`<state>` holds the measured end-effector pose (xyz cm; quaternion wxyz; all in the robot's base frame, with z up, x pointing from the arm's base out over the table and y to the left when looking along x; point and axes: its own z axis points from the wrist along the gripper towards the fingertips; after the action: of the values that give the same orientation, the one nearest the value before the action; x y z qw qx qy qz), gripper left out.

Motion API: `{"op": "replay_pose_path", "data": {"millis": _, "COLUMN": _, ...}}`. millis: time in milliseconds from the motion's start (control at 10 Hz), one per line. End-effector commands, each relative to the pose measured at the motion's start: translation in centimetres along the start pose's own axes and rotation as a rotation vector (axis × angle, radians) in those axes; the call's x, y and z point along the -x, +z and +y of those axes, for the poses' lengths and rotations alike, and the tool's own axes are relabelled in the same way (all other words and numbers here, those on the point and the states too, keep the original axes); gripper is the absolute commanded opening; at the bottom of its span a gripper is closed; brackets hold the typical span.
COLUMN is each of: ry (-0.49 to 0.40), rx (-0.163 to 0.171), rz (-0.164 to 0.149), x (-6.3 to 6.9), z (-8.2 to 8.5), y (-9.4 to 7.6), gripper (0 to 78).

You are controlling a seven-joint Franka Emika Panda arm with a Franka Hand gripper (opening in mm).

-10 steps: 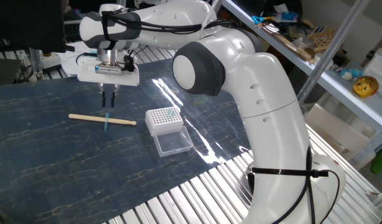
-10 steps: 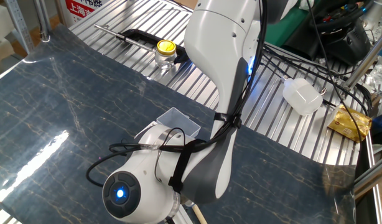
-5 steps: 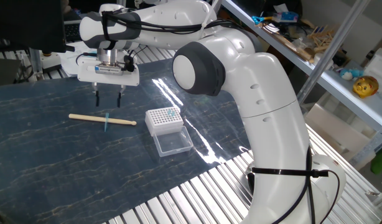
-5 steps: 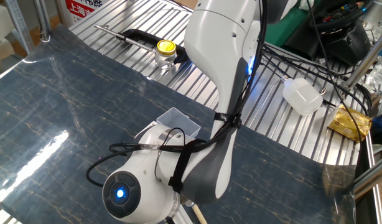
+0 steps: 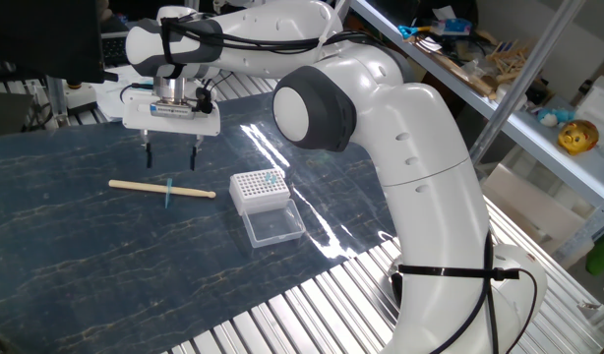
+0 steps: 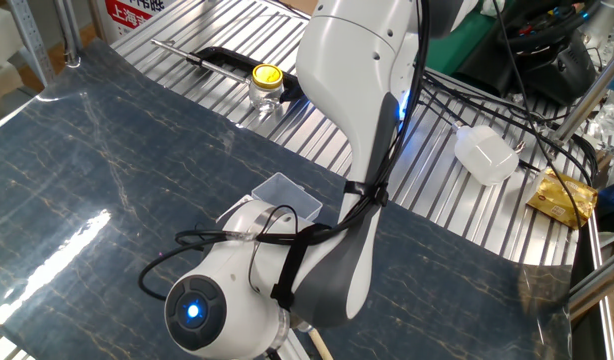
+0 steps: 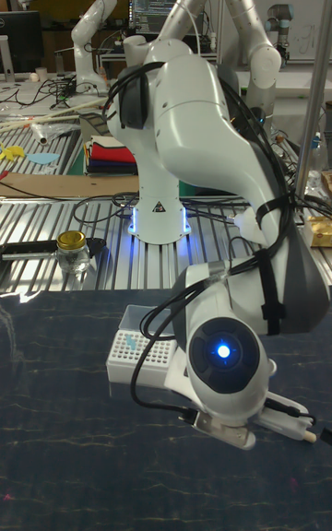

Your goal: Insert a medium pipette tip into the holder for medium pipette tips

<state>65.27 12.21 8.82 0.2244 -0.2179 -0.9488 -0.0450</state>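
One fixed view shows your hand (image 5: 170, 155) spread apart, empty, hovering above the medium pipette tip (image 5: 170, 193) — which lies across the wooden stick (image 5: 161, 188) on the worktop (image 5: 76, 246), at nine o'clock of the holder (image 5: 260, 191). Descend straight, straddle the tip, clear the stick.

Dark marbled table (image 5: 76, 256), ribbed metal bench (image 6: 407, 170), cluttered shelving (image 5: 499, 69).

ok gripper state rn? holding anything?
Gripper: open, empty, above the medium pipette tip on the mat.
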Motion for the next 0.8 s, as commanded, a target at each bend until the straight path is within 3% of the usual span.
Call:
{"op": "replay_pose_path", "data": {"millis": 100, "ry": 0.016, "rx": -0.004, "rz": 0.016, "x": -0.1, "z": 0.2, "y": 0.3, "gripper": 77.4}}
{"op": "replay_pose_path", "data": {"millis": 500, "ry": 0.018, "rx": -0.004, "rz": 0.021, "x": -0.2, "z": 0.2, "y": 0.5, "gripper": 77.4}}
{"op": "replay_pose_path", "data": {"millis": 800, "ry": 0.023, "rx": -0.001, "rz": 0.023, "x": -0.7, "z": 0.2, "y": 1.6, "gripper": 77.4}}
